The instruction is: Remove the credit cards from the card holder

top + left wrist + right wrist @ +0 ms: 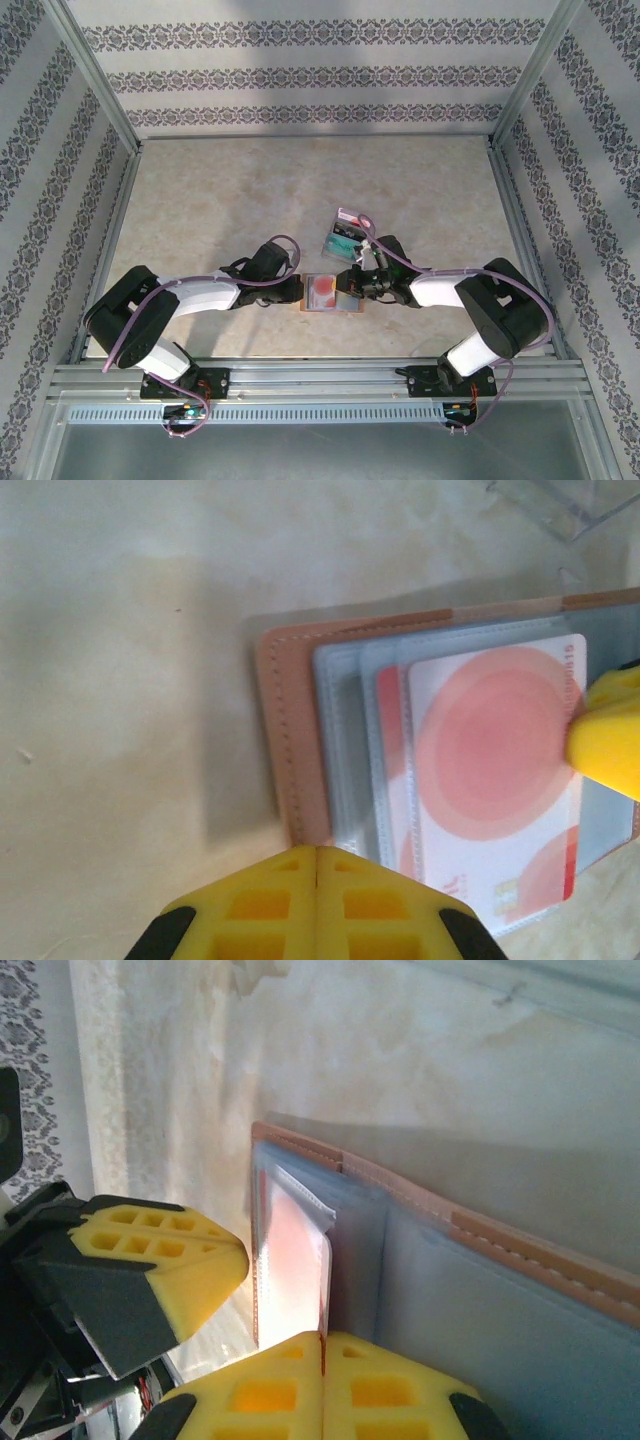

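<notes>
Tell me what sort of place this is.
Probably a lab test booth: patterned wall panels in an aluminium frame enclose a marble-look tabletop, with the left arm and right arm bolted to a rail.

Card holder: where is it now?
Top view: the card holder lies open near-centre, between the left pincer and right pincer, just nearer than the clear tray.

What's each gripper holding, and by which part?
Right gripper appears to pinch the red-and-white card by its edge, the card lying in the card holder. Left gripper is shut on nothing.
</notes>
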Robot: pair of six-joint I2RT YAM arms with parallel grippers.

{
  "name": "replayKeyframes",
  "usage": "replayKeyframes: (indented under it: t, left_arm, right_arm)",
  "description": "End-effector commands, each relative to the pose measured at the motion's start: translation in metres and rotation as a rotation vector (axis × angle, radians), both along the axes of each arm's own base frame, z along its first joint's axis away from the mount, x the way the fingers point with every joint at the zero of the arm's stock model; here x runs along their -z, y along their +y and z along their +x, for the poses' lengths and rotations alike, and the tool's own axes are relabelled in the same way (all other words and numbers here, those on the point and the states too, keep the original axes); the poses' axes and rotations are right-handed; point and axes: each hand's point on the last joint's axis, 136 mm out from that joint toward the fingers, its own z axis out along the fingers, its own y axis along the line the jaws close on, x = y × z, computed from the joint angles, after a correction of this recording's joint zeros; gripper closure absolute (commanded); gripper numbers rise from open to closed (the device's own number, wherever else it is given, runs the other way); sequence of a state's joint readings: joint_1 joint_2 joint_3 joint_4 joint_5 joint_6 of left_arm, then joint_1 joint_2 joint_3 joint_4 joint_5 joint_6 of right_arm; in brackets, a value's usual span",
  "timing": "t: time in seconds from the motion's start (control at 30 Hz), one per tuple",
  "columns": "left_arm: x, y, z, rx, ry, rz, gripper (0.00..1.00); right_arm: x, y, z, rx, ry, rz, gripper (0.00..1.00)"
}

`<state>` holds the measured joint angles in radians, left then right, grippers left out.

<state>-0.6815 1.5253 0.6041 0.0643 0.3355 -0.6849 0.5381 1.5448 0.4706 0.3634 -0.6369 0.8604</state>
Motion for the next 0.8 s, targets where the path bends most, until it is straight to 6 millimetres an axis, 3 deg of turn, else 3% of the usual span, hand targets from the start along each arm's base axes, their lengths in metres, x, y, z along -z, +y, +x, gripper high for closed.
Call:
replayKeyframes:
  t: [0.0,0.23,0.43,0.5,0.77]
  left_arm:
    - [0.007,0.005,-0.007,0.015,0.012,0.044,1.00]
    - [0.002,0.001,-0.002,0.025,-0.004,0.037,1.00]
    - [-0.040,-0.018,0.016,0.082,-0.112,-0.003,1.00]
    - [-0.045,-0.025,0.017,0.113,-0.128,0.003,1.00]
    - [-0.025,-0.047,0.012,0.223,-0.102,0.057,0.99]
  right_arm:
    - [0.000,-0.008,0.003,-0.012,-0.020,-0.056,0.92]
    - [0.009,-0.011,0.000,-0.014,0.002,-0.079,0.90]
    - [0.012,-0.011,0.000,-0.012,0.010,-0.082,0.92]
    - [0.011,-0.011,0.001,-0.010,0.008,-0.082,0.92]
    - [0.007,-0.010,0.003,-0.009,0.004,-0.070,0.91]
